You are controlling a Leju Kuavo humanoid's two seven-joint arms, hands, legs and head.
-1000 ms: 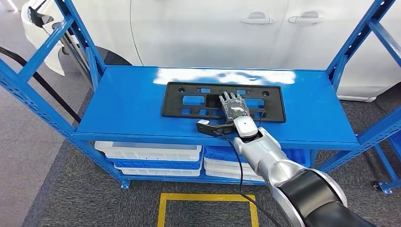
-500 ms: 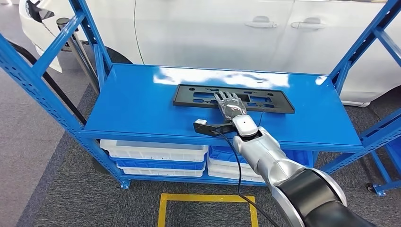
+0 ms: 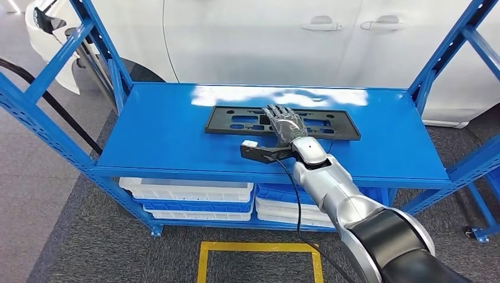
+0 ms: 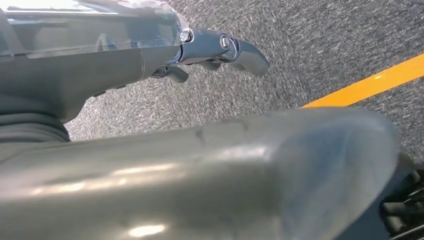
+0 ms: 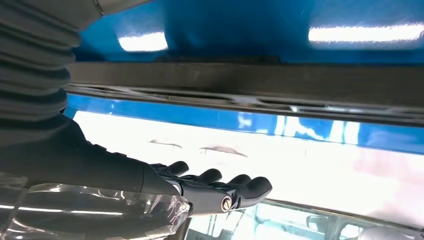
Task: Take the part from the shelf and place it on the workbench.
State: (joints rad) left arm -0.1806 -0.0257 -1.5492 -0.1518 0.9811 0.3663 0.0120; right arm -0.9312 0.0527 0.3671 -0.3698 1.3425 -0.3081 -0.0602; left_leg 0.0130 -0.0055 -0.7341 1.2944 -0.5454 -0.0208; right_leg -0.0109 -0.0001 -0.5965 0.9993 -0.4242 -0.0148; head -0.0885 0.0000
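Car workshop: blue shelving (image 3: 265,147) beside white car (image 3: 283,35).

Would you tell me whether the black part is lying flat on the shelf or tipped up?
Lying flat: the black part rests under the right hand, on the blue shelf.

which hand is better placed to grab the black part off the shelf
The right hand: it is stretched out flat over the black part on the blue shelf. The left hand hangs down over the grey floor, far from the part.
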